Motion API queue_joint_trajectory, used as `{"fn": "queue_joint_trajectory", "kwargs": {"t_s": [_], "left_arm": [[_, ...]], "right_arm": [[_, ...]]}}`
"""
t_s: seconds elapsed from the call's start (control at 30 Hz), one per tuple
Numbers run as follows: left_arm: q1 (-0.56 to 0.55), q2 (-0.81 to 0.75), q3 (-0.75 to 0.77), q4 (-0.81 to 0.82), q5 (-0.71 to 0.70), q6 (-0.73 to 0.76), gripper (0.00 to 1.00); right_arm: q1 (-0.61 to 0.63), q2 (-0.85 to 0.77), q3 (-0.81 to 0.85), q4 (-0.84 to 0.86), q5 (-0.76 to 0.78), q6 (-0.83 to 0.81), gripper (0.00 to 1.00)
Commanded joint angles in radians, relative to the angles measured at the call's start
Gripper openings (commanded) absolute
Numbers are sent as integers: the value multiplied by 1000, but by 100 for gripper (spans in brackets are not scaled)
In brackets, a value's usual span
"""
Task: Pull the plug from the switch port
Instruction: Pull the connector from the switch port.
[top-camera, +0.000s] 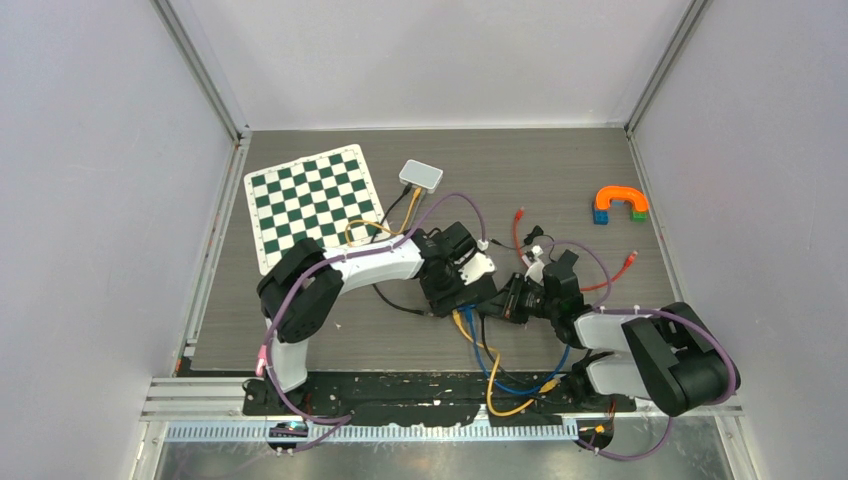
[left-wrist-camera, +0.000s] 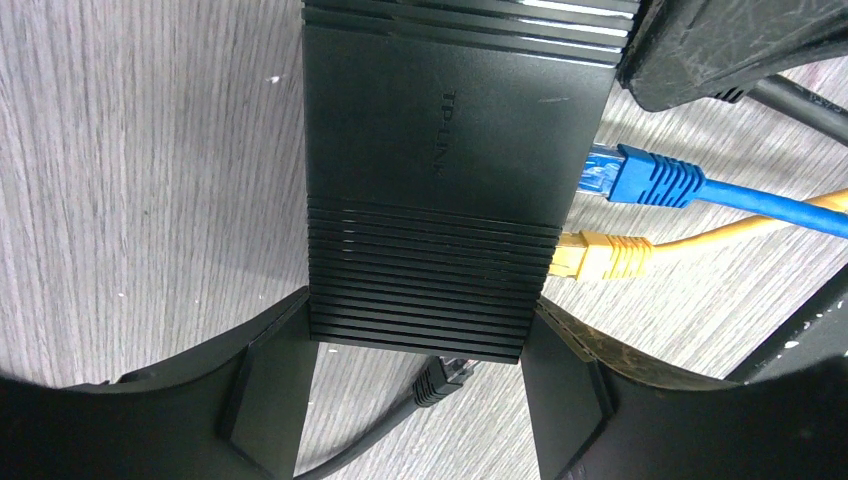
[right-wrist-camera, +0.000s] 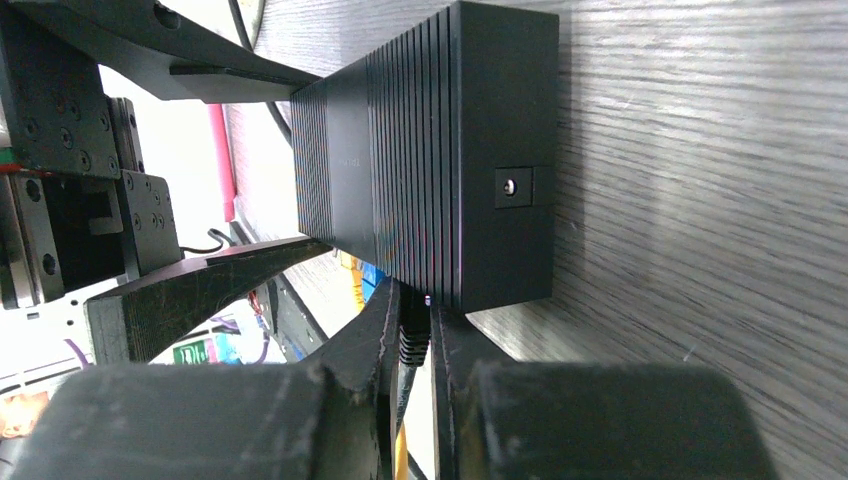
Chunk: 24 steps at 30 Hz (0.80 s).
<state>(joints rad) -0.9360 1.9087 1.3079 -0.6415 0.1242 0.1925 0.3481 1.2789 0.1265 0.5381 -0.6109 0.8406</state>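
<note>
**Switch braced, black plug pinched**

The left fingers (left-wrist-camera: 268, 352) clamp the switch (left-wrist-camera: 440, 150) between them. The right fingers (right-wrist-camera: 372, 338) are closed on a black plug (right-wrist-camera: 413, 345) at its port edge. A blue plug (left-wrist-camera: 650, 180) and a yellow plug (left-wrist-camera: 605, 256) sit in ports.

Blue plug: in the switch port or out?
In. The left wrist view shows the blue plug with its clear tip seated in the side of the switch, beside the yellow plug.
</note>
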Motion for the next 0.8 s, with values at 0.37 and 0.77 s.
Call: {"fn": "queue_joint_trajectory", "kwargs": {"t_s": [0.37, 0.77], "left_arm": [[34, 64, 54, 73, -61, -80, 53], [39, 65, 61, 73, -25, -62, 53]], "right_arm": [[75, -54, -6, -201, -145, -140, 5], [79, -108, 10, -348, -54, -202, 5]]}}
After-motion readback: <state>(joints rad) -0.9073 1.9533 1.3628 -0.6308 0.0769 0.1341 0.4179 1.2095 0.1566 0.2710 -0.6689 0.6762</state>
